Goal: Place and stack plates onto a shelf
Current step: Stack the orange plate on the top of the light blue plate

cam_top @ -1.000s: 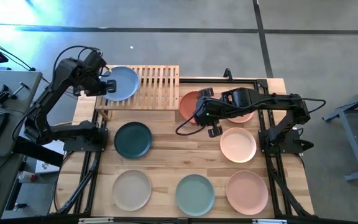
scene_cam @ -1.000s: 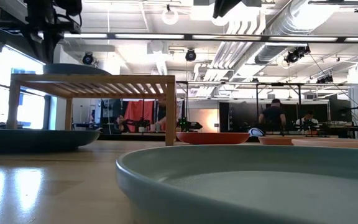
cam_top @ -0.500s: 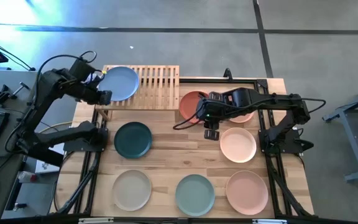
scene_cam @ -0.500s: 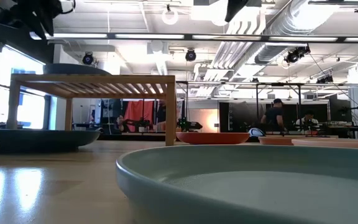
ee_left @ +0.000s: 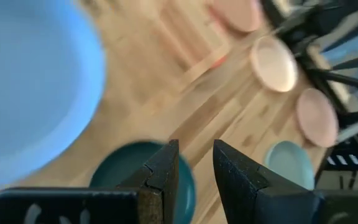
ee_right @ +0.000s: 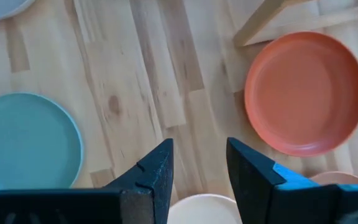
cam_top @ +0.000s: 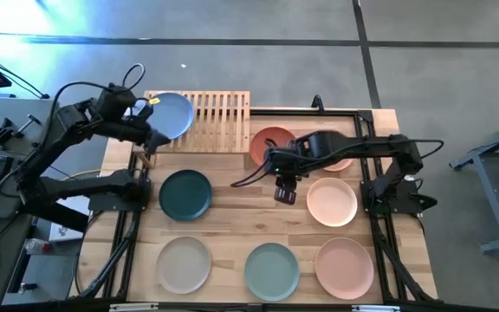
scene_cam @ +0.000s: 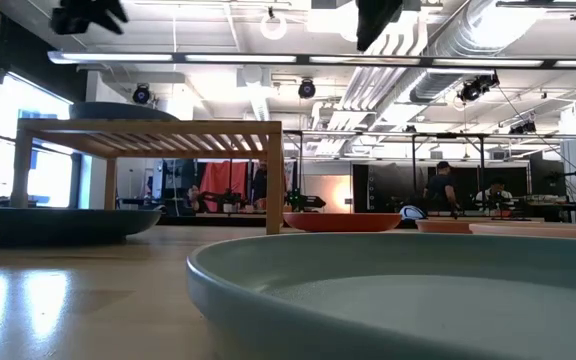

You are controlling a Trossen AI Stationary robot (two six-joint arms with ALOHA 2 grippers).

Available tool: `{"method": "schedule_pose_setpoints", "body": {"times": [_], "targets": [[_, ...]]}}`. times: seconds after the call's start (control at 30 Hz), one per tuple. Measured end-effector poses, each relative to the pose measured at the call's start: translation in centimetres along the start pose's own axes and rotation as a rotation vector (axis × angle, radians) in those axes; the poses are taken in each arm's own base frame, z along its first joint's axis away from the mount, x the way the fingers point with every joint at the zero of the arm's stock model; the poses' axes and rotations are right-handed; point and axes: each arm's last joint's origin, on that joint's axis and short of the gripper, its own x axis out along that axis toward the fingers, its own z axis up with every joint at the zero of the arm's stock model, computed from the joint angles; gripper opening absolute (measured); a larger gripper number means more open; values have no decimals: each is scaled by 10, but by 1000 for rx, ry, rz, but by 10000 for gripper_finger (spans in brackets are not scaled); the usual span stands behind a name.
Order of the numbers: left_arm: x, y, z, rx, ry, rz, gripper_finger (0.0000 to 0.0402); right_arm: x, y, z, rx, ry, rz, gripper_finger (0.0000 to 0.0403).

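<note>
The blue plate (cam_top: 170,114) is lying on the left end of the shelf (cam_top: 219,121), in the upper left of the high view. The left gripper (cam_top: 152,141) is hanging just below and left of that plate, over the shelf's left edge, its fingers (ee_left: 160,177) standing a narrow gap apart and holding nothing. The right gripper (cam_top: 285,191) is hovering mid-frame above bare table (cam_top: 232,204), fingers parted and empty, just below the terracotta plate (cam_top: 270,144) and left of a peach plate (cam_top: 332,201). The dark teal plate (cam_top: 185,194) is sitting below the shelf. Along the bottom row the beige plate (cam_top: 184,264), sage plate (cam_top: 272,270) and another peach plate (cam_top: 344,268) are resting. A third peach plate seems to be lying under the right arm, mostly hidden.
</note>
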Motion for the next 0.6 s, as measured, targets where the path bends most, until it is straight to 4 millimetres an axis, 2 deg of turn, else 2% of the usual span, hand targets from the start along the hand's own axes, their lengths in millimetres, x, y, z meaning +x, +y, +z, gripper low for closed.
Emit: {"method": "schedule_pose_setpoints", "body": {"times": [0.3, 0.43, 0.6], "targets": [[18, -23, 0, 212, 92, -108, 86, 36, 8, 13, -95, 52, -2, 124], [21, -32, -6, 275, 132, -151, 86, 47, 5, 17, -132, 76, -10, 124], [21, -36, -9, 264, 143, -158, 86, 50, -8, 20, -162, 88, -13, 124]]}}
